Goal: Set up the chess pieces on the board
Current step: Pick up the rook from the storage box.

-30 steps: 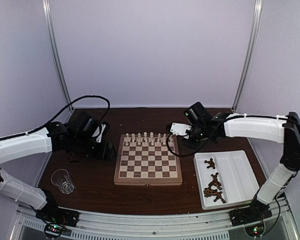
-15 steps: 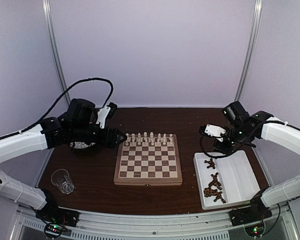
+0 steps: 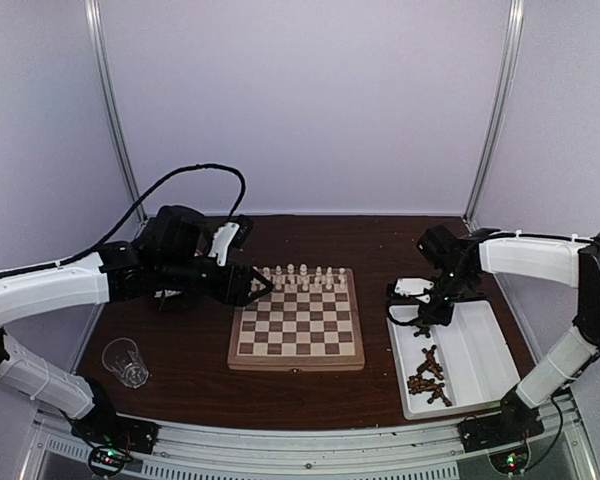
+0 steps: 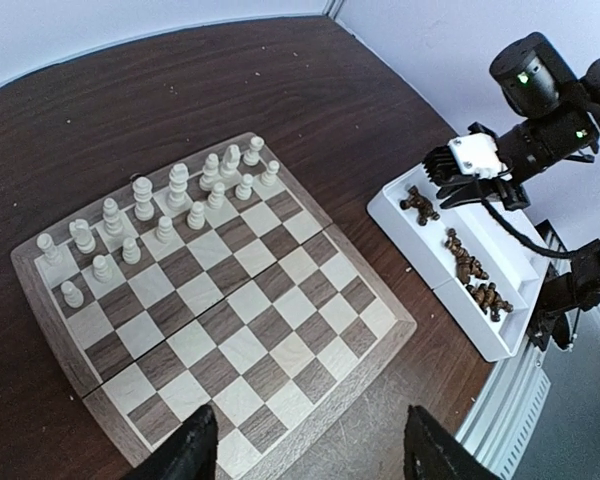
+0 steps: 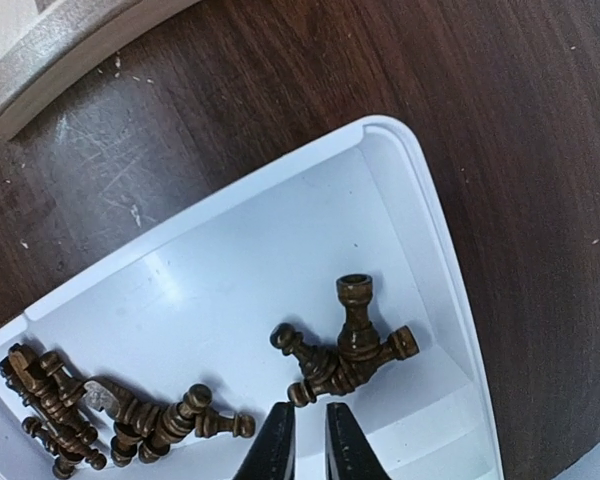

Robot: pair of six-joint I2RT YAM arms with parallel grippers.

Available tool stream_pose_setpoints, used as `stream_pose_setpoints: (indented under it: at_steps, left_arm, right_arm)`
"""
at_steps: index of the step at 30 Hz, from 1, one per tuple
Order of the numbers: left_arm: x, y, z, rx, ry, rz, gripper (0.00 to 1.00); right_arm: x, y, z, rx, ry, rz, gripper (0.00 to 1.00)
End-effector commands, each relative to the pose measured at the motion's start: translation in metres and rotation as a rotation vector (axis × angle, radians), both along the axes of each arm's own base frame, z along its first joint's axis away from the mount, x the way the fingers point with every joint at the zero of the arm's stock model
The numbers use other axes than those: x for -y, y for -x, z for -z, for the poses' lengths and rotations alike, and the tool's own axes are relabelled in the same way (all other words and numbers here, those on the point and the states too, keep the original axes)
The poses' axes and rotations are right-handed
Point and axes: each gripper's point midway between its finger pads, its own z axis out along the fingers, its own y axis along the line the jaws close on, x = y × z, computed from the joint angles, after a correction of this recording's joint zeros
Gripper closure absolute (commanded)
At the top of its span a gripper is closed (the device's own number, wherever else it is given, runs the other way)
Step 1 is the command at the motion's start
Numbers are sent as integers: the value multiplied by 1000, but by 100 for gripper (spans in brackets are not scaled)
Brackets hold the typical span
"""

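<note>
- Chess pieces, cream-white wooden set [image 4: 164,218]: I count sixteen standing upright on the board's two far ranks, eight to a rank. I judge this half of the job done.
- Chess pieces, dark brown wooden set [image 3: 428,375]: none are on the board. All of them lie toppled in loose heaps in the white rectangular divided plastic tray [image 3: 477,350], just right of the board. That half is still to do, so I put the task at about the midpoint.
- Square wooden chessboard with tan and brown checks and a pale border [image 3: 296,335]: the six ranks nearer the arms are bare.
- Left gripper [image 4: 308,428]: it hovers over the board's far left part with its fingers well apart and nothing in them.
- Right gripper [image 5: 305,412]: it hangs over the tray's far end, right of the board. Only a narrow gap separates its fingers, and nothing is between them. A small knot of dark pieces [image 5: 348,348] lies just beyond the tips, and I cannot tell whether they touch.
- Hard to make out:
  - The white pieces are too small for me to confirm that each kind stands on its proper square.
  - The dark pieces are tangled, so I cannot count them.
  - The left wrist view cuts off the board's near corner.
  - The right wrist view cuts off most of the tray.
</note>
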Motion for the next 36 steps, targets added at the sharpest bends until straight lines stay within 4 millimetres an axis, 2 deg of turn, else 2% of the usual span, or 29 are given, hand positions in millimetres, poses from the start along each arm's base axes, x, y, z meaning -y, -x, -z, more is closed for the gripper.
stream_pose_setpoints:
  at_steps: [1,9,20,23,32,36]
  left_arm:
    - [-3,3,-16,35,64,-14,37]
    - [-4,4,-9,25,57,-17,37]
    - [2,2,-4,15,60,-7,37]
    - [3,2,-2,13,61,-5,37]
    - [7,0,0,7,73,0,37]
    - [7,1,0,7,76,2,37]
  right_arm:
    - [0,-19,5,21,28,-12,85]
    - [0,-28,22,1,63,-13,84]
    - [7,-22,46,-64,105,-20,84]
    - [10,-19,50,-75,118,-19,78]
    - [10,-10,42,-95,102,2,80]
    - [2,-6,13,-61,24,0,79]
